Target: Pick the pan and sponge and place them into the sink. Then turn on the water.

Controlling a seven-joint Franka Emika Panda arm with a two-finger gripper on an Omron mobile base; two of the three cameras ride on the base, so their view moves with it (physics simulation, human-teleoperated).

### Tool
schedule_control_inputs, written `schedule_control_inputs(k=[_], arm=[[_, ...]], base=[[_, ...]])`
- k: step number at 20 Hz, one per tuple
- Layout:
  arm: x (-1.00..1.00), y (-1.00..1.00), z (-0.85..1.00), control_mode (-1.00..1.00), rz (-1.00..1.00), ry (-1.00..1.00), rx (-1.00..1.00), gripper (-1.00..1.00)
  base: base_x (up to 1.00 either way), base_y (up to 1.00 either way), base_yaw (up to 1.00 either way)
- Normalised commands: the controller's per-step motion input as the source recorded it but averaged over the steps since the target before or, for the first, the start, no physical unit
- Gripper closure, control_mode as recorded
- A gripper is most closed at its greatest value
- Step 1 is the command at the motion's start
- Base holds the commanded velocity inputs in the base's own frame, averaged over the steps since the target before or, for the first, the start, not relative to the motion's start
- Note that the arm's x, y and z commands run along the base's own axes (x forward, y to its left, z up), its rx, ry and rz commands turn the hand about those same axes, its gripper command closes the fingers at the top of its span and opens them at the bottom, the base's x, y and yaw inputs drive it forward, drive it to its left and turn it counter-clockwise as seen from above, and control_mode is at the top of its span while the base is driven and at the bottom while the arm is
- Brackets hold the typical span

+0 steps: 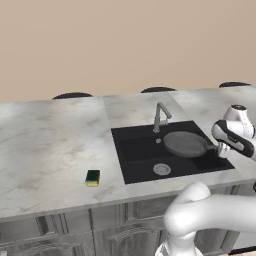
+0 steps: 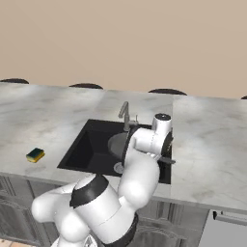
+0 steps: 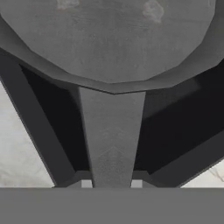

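the pincer [image 3: 111,183] is clamped on the handle [image 3: 111,135] of the pan [image 1: 185,143] — in the hand view the grey handle runs straight up from between the two tips to the round pan body, which spreads across the top. in the left base view the pan sits over the right half of the sink [image 1: 137,152], just right of the faucet [image 1: 160,117] and above the silver drain [image 1: 161,169]; whether it rests on the basin floor or hangs a little over it i cannot tell. the wrist reaches in from the sink's right edge. in the right base view the arm's own bulk hides most of the pan [image 2: 117,144], leaving a grey sliver inside the black basin below the faucet [image 2: 125,115]. the sponge [image 1: 92,177] lies flat on the marble counter [image 1: 45,150], left of the sink and near the front edge — well apart from the pan. no stream shows at the spout.
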Motion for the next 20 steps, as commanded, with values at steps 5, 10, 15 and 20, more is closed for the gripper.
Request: schedule_control_inputs(k=[5,10,15,20], arm=[[0.00,0.52,0.00,-1.00,0.00,0.00,-0.01,1.00],[0.00,0.48,-0.02,-1.00,0.04,0.00,0.00,1.00],[0.00,0.40,-0.10,-1.00,0.11,0.00,-0.02,1.00],[0.00,0.37,-0.09,-1.00,0.15,0.00,-0.04,1.00]], base=[[0.00,0.00,0.00],[0.00,0.00,0.00],[0.00,0.00,0.00],[0.00,0.00,0.00]])
